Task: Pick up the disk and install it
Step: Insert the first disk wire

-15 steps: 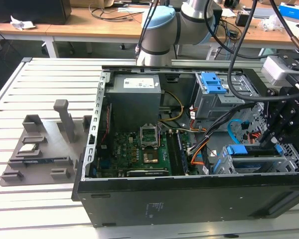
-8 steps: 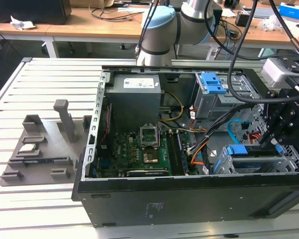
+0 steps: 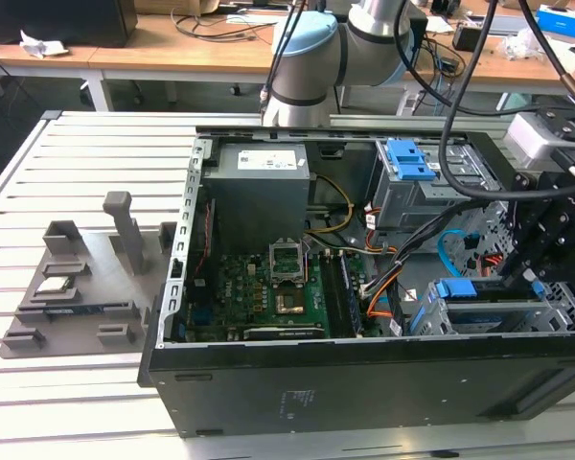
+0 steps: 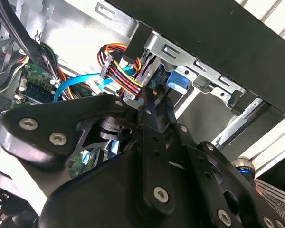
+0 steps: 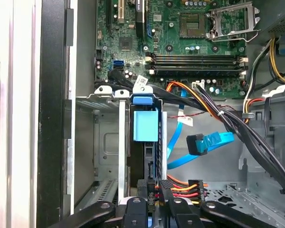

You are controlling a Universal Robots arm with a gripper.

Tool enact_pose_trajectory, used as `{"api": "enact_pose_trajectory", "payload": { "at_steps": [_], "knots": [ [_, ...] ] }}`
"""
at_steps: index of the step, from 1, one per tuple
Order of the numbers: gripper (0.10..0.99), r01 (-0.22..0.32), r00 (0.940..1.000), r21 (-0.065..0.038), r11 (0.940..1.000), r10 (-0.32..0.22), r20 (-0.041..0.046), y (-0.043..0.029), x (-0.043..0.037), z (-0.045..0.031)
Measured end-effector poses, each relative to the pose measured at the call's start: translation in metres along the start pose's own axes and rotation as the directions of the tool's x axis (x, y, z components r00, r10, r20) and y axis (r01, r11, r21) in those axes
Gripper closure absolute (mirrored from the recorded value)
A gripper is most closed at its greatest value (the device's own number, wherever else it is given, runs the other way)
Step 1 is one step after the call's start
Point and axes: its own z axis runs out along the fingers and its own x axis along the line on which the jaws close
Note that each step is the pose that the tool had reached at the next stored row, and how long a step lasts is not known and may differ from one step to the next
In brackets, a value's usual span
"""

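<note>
Disk stands edge-up in the drive cage at case's near right; gripper beside disk. You risk snagging the SATA cable just beside it.

An open black computer case lies on a slatted white metal table. Inside it, a green motherboard sits below a grey power supply. A grey drive cage with a blue latch stands toward the exterior view's right. In the first wrist view, a blue data cable hangs loose beside a bundle of black cables, with memory slots and the processor socket beyond. On the exterior view's left, a grey fixture holds a small square chip. Wooden desks stand behind the table.
</note>
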Motion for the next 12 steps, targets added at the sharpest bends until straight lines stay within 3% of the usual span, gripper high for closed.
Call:
{"api": "enact_pose_trajectory", "payload": {
  "at_steps": [7,8,10,12],
  "knots": [
    [0.843,0.0,1.0,0.0,1.0,0.0,-0.0002,0.0012,-0.0063,-0.0201],
    [0.859,0.0,1.0,0.0,1.0,0.0,-0.0002,0.0014,-0.0072,-0.023],
    [0.98,0.0,1.0,0.0,1.0,0.0,-0.0001,0.0018,-0.008,-0.0298],
    [0.98,0.0,1.0,0.0,1.0,0.0,-0.0001,0.0023,-0.0083,-0.0381]
  ]
}}
